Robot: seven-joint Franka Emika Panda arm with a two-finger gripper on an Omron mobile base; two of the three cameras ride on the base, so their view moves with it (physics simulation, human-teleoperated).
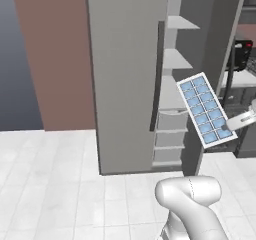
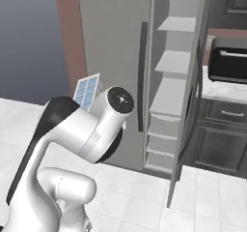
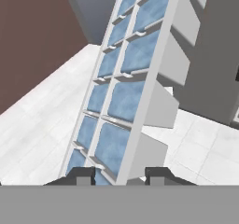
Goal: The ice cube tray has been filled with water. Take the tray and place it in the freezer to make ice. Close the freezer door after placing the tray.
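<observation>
The gripper (image 3: 119, 175) was pinched on one end of the ice cube tray (image 1: 207, 109), holding it in the air, tilted, just in front of the open freezer (image 1: 127, 74). Pale blue water (image 3: 123, 99) filled its cells. White shelves (image 2: 173, 59) showed inside, with the freezer door (image 2: 190, 105) swung wide to the right.

Even, diffuse rendered light around me; no single source is evident. My arm (image 2: 91, 129) shows soft shading, the floor (image 1: 50, 184) carries only faint shadows, and the water (image 3: 123, 101) has a mild gloss. Edges are slightly soft throughout; no lens distortion.
</observation>
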